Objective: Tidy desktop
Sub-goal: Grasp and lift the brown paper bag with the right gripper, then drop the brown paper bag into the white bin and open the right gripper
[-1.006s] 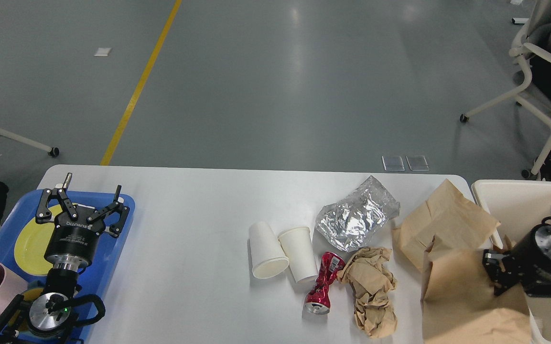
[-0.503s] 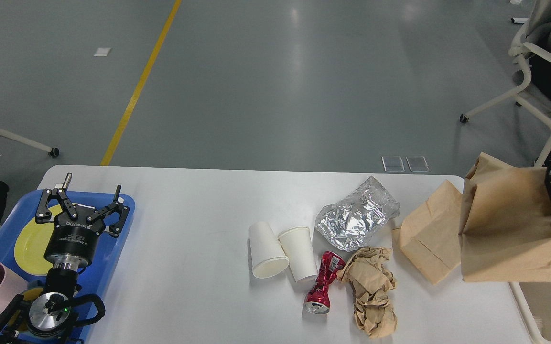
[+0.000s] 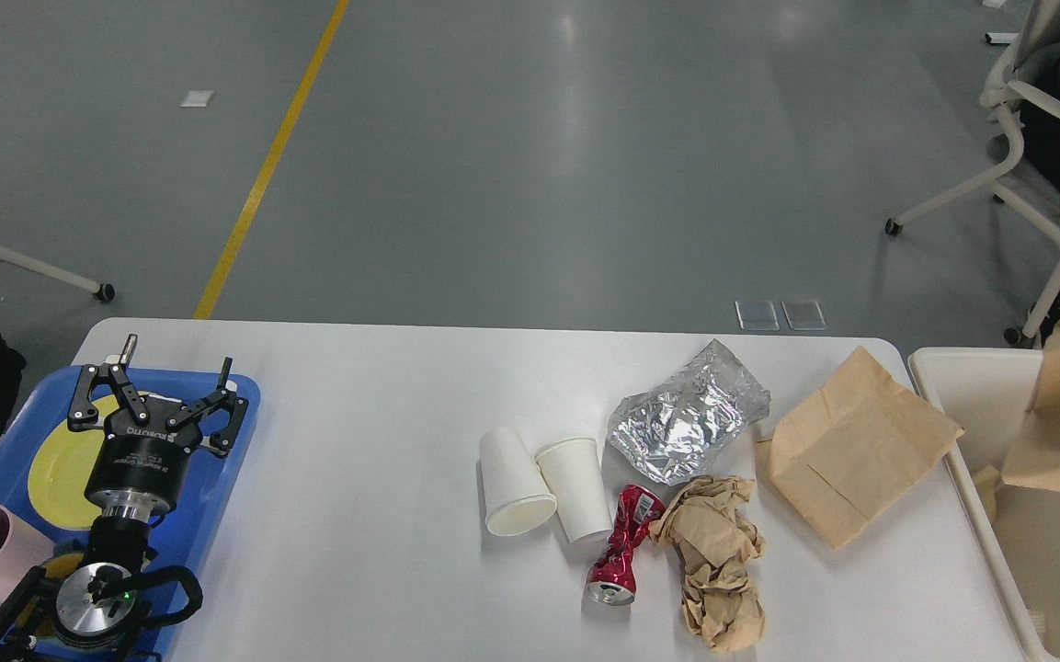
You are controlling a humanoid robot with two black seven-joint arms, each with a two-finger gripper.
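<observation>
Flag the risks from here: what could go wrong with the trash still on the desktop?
1. The crushed red can touches the crumpled brown paper and lies close to a paper cup; a grasp there may snag a neighbour.
2. The two cups lie on their sides and could roll if nudged.
3. The flat paper bag lies flush on the desktop near the bin, offering the fingers little edge.

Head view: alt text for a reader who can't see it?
A white desktop holds two paper cups, a crushed red can, foil and brown paper. The open left gripper hovers over a blue tray.
</observation>
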